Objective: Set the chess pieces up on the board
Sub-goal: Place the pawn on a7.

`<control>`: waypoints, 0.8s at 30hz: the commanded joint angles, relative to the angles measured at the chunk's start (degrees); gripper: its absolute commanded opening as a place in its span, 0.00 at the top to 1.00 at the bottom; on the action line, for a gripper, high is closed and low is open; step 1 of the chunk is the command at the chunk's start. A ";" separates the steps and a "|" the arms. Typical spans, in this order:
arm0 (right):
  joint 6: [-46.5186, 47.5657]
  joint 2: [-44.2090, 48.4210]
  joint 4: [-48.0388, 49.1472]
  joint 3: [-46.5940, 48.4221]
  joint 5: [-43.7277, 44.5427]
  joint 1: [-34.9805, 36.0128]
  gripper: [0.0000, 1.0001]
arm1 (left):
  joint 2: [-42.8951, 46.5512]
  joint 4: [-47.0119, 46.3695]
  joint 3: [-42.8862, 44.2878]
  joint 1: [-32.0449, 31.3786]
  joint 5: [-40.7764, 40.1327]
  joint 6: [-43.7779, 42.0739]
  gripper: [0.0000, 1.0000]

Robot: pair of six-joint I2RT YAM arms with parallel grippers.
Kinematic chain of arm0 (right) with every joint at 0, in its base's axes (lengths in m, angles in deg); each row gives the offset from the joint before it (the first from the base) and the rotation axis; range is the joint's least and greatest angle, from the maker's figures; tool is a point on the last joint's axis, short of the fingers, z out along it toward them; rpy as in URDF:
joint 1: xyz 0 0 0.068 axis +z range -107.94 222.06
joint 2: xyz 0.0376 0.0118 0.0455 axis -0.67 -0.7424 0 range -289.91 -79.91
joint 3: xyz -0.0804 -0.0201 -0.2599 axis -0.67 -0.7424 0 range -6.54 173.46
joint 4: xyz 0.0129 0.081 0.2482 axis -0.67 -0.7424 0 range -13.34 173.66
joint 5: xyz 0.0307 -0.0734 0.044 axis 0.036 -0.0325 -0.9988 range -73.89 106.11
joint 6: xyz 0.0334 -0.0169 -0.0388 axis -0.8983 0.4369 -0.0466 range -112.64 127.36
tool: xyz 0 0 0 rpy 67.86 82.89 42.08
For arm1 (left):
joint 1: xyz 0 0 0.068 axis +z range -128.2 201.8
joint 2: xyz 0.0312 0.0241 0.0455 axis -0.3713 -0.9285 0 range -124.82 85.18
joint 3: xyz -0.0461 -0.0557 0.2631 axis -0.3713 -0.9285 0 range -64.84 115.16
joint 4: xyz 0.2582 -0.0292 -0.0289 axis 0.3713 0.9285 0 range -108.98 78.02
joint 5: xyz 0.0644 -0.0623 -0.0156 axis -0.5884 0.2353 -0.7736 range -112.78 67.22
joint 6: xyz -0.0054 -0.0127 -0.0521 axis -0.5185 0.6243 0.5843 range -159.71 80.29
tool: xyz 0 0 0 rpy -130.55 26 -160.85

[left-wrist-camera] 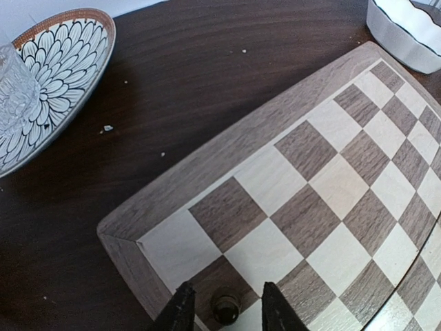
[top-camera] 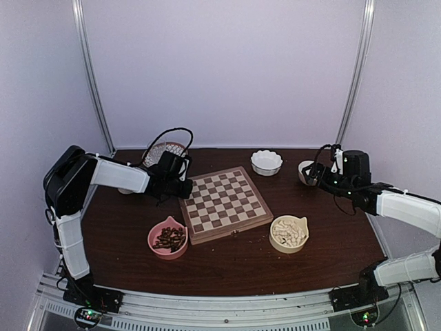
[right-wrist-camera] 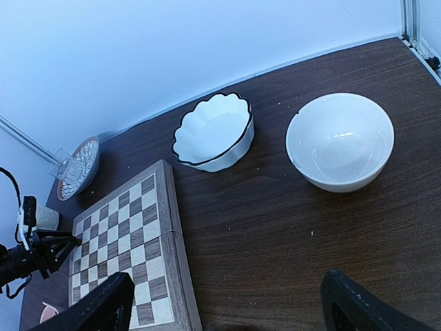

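**A:** How far along is the setup?

**B:** Barely begun, I'd say. One dark piece (left-wrist-camera: pixel 225 308) stands on the board (top-camera: pixel 227 203), on the dark square next to the far-left corner square. It looks upright, though the wrist camera sees it almost from above.

**A:** Is the left pincer (left-wrist-camera: pixel 227 293) clamped on it?

**B:** No. Its fingers (left-wrist-camera: pixel 180 312) stand apart, one on each side of the piece, with a gap showing on both sides. The piece rests on the square by itself.

**A:** And the rest of the board?

**B:** Every other square I can see is bare, in the overhead view and in both wrist views.

**A:** So where are the other pieces?

**B:** The dark pieces (top-camera: pixel 169 238) are heaped in the pink bowl (top-camera: pixel 167 254) just beside the board's near left corner. The cream pieces (top-camera: pixel 287 231) are piled in the cream bowl (top-camera: pixel 289 249) off its near right corner. Both bowls sit on the tabletop (top-camera: pixel 241 265).

**A:** What about the right arm?

**B:** The right pincer (right-wrist-camera: pixel 227 307) hangs wide apart with nothing in it, well off to the board's right. It is over bare wood near the scalloped white bowl (right-wrist-camera: pixel 220 162) and the plain white bowl (right-wrist-camera: pixel 341 141). Both of those look empty.

**A:** So what's left?

**B:** Nearly everything, by my reckoning: the other dark pieces and the whole cream set.
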 commanded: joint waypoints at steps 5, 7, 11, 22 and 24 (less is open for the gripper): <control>0.22 -0.01 1.04 -0.10 1.00 0.48 0.02 | -0.16 0.81 1.66 0.44 -0.28 0.74 0.64; 0.30 -0.01 1.02 -0.09 1.00 0.39 0.02 | 0.33 1.16 1.62 0.44 -0.09 0.83 0.64; 0.48 0.17 0.86 -0.02 1.01 0.48 0.02 | 1.88 1.77 1.21 0.36 0.60 1.67 0.53; 1.23 1.19 -0.62 0.60 1.38 1.17 0.02 | 6.79 4.57 -1.04 -2.11 -2.16 1.18 0.60; 1.13 1.46 -0.79 0.63 1.55 1.27 0.02 | 6.08 5.57 -0.62 -2.11 -2.78 1.07 0.63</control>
